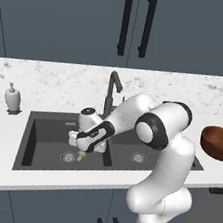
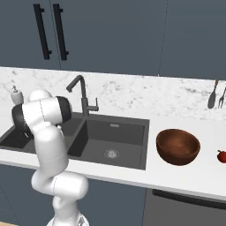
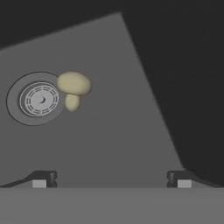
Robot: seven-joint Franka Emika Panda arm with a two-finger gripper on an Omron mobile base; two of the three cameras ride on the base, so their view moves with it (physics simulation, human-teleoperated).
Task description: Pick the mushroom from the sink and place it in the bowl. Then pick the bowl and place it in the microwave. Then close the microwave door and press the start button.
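**Hand view: pincer wide open above mushroom in left basin**

Hand view shows the pincer point(image 3: 111, 179) with its two dark fingertips point(image 3: 43, 178) set far apart, nothing between them and nothing held. The mushroom point(image 3: 73, 89) lies on the basin floor ahead of the pincer and toward its left fingertip, clear of both tips. Its pale cap touches the rim of the round metal drain point(image 3: 38, 99), which sits just to the mushroom's left in this view. A dark basin wall rises ahead and to the right of the pincer.

Left base view places the pincer point(image 1: 79, 146) low inside the left basin of the sink point(image 1: 46, 124), directly over the mushroom point(image 1: 80, 155), which rests beside the drain point(image 1: 68, 155). The faucet point(image 1: 111, 89) stands behind the pincer at the sink's back edge.

The bowl point(image 1: 220, 144) sits upright on the bench point(image 1: 4, 168), well apart from the pincer, past the right basin. In the right base view the bowl point(image 2: 178, 146) stands just beside the sink point(image 2: 132, 132) on the marble bench point(image 2: 194, 185), with a small red item point(image 2: 221, 156) near it on the far side. A soap dispenser point(image 1: 12, 97) stands on the bench beyond the left basin.
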